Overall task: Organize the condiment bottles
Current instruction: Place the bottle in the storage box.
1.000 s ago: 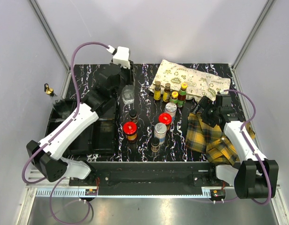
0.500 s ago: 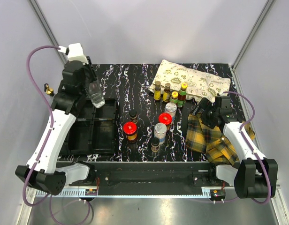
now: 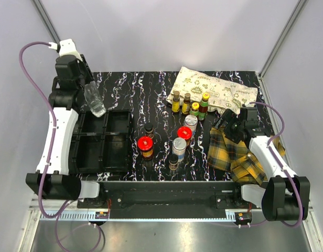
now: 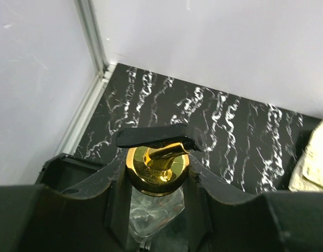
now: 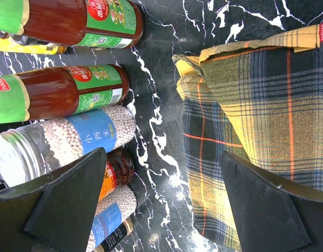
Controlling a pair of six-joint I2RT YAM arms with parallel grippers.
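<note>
A clear gold-capped bottle (image 3: 95, 103) is gripped at its cap end by the left gripper (image 4: 157, 167) and held tilted off the surface (image 3: 151, 86), above the far left corner of the tray (image 3: 104, 137). The right gripper (image 5: 162, 157) is wide open with nothing held, above the surface. Just to its left sauce bottles (image 5: 72, 89) and a shaker (image 5: 72, 137) are seen; a plaid cloth (image 5: 256, 105) lies just to its right. The other bottles (image 3: 174, 142) are grouped on the surface between both grippers.

We see a black bench (image 3: 151, 86) veined with white marbling, boxed in by plain pale grey walls (image 3: 167, 31). Aluminium posts (image 3: 46, 21) climb the corners, and a metal rail (image 3: 167, 216) lines the near edge. The light is even and soft.
</note>
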